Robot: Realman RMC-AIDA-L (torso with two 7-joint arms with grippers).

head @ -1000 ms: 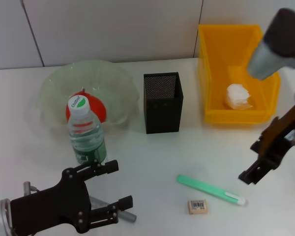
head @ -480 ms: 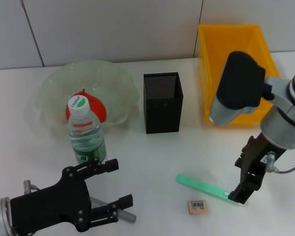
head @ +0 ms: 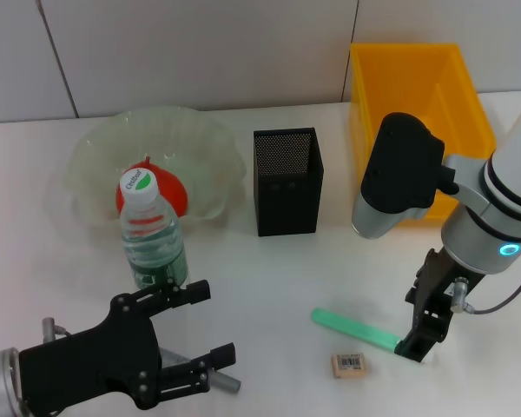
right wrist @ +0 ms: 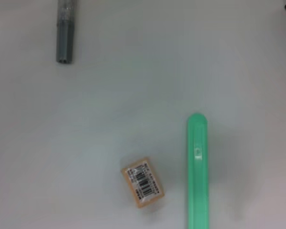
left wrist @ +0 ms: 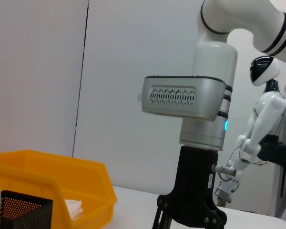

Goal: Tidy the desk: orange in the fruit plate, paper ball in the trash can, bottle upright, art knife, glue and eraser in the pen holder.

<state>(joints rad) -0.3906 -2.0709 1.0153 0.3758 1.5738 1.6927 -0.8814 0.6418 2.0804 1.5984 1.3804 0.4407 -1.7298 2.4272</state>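
White desk (head: 243, 278), pale wall panels behind | our left gripper (head: 178, 334) low at near left, jaws spread, empty | eraser (head: 348, 364) beside art knife (head: 356, 330) | our right gripper (head: 419, 339) at knife's end, jaws open.

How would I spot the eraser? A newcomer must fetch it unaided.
Start at the black mesh pen holder mid-table and come toward the near edge. There the eraser lies flat beside a long green art knife, near the right gripper. It is the only small beige block, with a white barcode label.
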